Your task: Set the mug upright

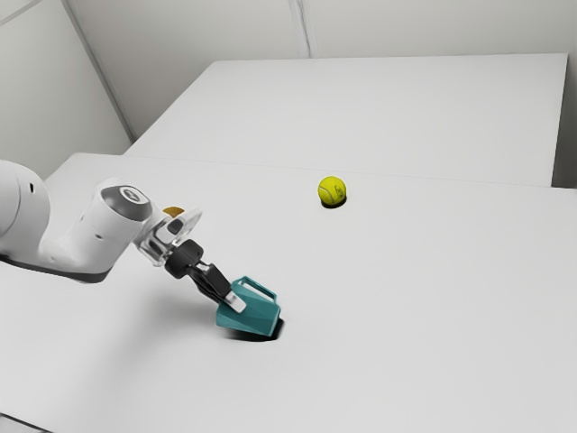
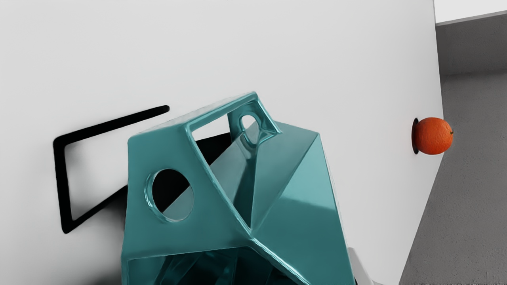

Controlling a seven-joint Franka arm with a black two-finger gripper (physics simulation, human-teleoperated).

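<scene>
The teal faceted mug (image 1: 257, 317) lies tipped on its side in the exterior view, its looped handle on the upper side and a dark shadow under its lower right. The gripper (image 1: 235, 302) reaches down from the upper left, its tip end overlapping the mug's body. In the wrist view the mug (image 2: 305, 186) looms large, with its angular handle towards the camera and a dark hollow at the near end. A pale part of the gripper (image 2: 359, 268) shows beside the mug's wall; the mug hides the rest, including how it stands around the mug.
A yellow-green tennis ball (image 1: 332, 190) rests farther back on the white table (image 1: 433, 298). An orange-yellow fruit is partly hidden behind the hand; in the wrist view an orange (image 2: 433, 135) sits near the table's edge.
</scene>
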